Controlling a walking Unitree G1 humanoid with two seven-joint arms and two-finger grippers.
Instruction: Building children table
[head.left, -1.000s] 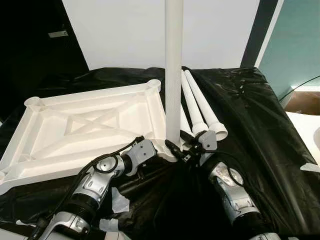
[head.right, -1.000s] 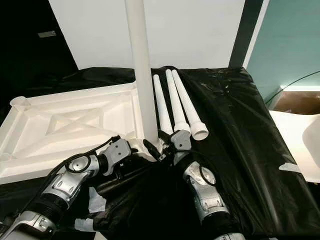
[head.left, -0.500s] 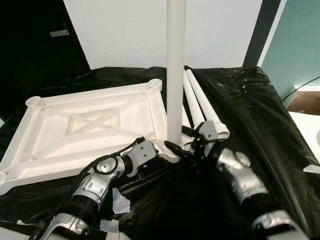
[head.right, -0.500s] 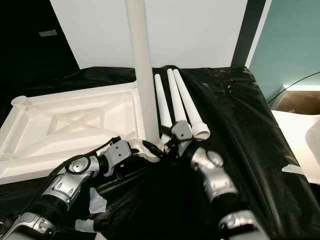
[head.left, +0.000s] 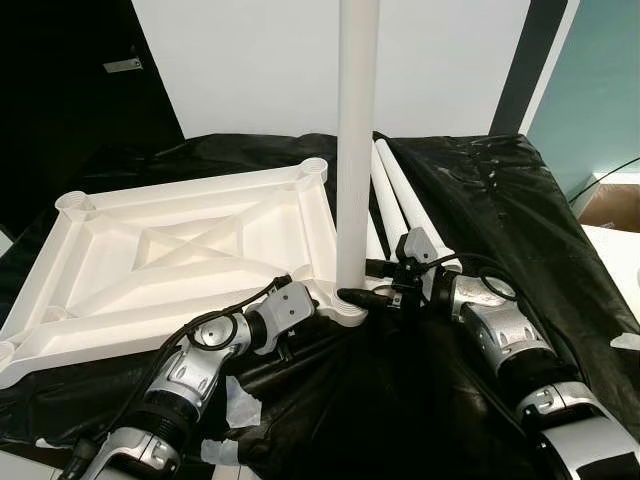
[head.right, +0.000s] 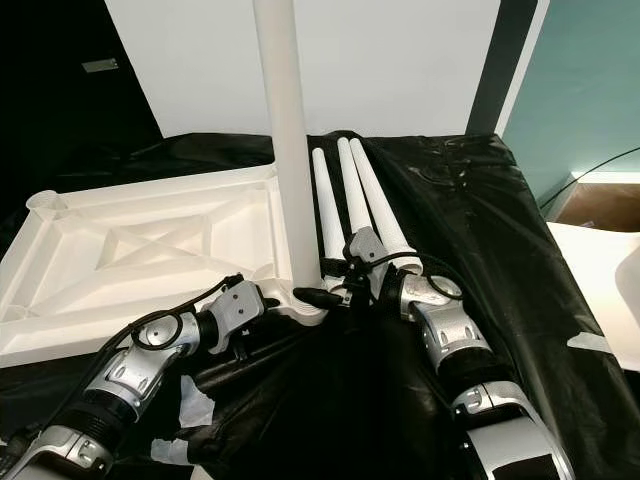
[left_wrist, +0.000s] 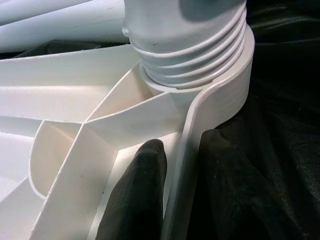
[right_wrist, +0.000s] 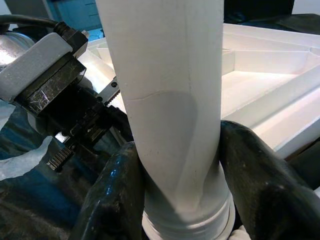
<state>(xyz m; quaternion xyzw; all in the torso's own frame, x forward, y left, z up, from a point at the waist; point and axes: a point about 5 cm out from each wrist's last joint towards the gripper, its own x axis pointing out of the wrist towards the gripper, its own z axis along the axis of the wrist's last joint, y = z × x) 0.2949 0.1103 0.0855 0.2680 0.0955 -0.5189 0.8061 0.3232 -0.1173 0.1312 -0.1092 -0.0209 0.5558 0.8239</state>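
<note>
Right gripper has swung right around the upright leg, fingers clamped near its base.
Left gripper pinches the tabletop rim; the plastic looks stiff, light and slippery.

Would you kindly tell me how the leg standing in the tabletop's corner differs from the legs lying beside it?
The standing leg is upright, its threaded end in the tabletop's corner socket; the spare legs lie flat on the black sheet. The right tool grips the standing leg; the spare legs lie ungripped. Both are white, tapered tubes.
</note>
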